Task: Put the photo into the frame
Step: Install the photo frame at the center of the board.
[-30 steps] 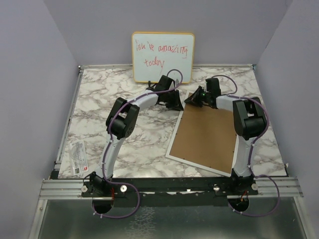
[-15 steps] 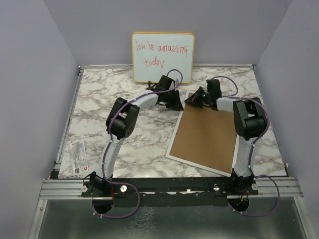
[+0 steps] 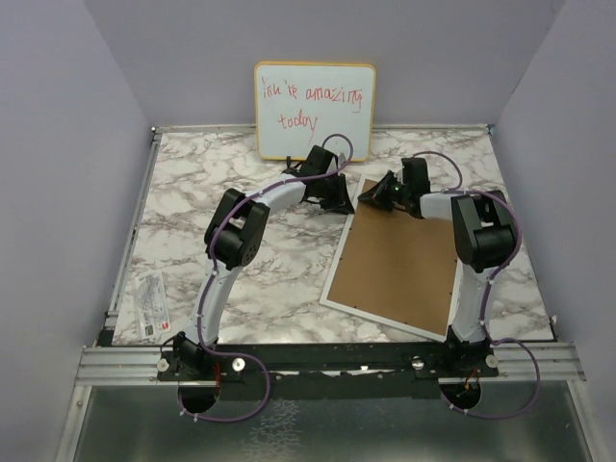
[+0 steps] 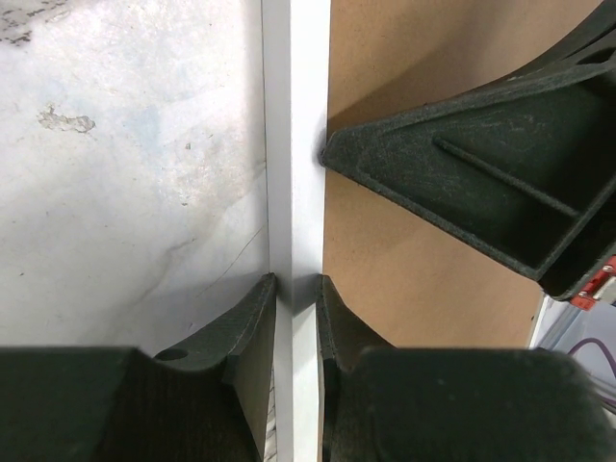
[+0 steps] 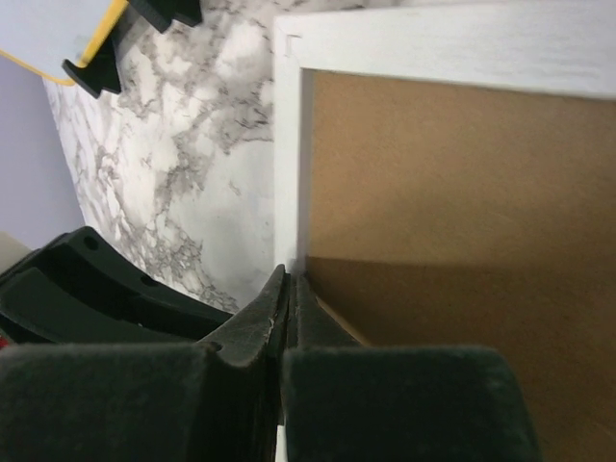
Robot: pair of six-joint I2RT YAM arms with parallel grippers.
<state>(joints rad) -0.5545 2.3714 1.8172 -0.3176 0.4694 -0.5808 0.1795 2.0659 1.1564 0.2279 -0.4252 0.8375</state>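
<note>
The frame (image 3: 380,320) lies face down on the right half of the table, and the brown backing board (image 3: 399,265) fills it. My left gripper (image 3: 339,200) is shut across the white rim (image 4: 298,115) near the frame's far left corner; its jaws (image 4: 296,281) straddle the rim. My right gripper (image 3: 369,196) sits just inside that corner. Its jaws (image 5: 292,274) are pressed together at the inner edge of the rim (image 5: 433,43), on the left edge of the backing board (image 5: 452,164), which looks slightly raised there. The photo is out of view.
A wood-edged whiteboard (image 3: 314,108) with red handwriting leans on the back wall just behind both grippers. A small printed label (image 3: 151,303) lies at the table's left front. Marble tabletop (image 3: 192,192) extends to the left, and purple walls enclose three sides.
My right gripper has shifted slightly to the right over the frame's far left corner. The left arm and the frame have not visibly moved.
</note>
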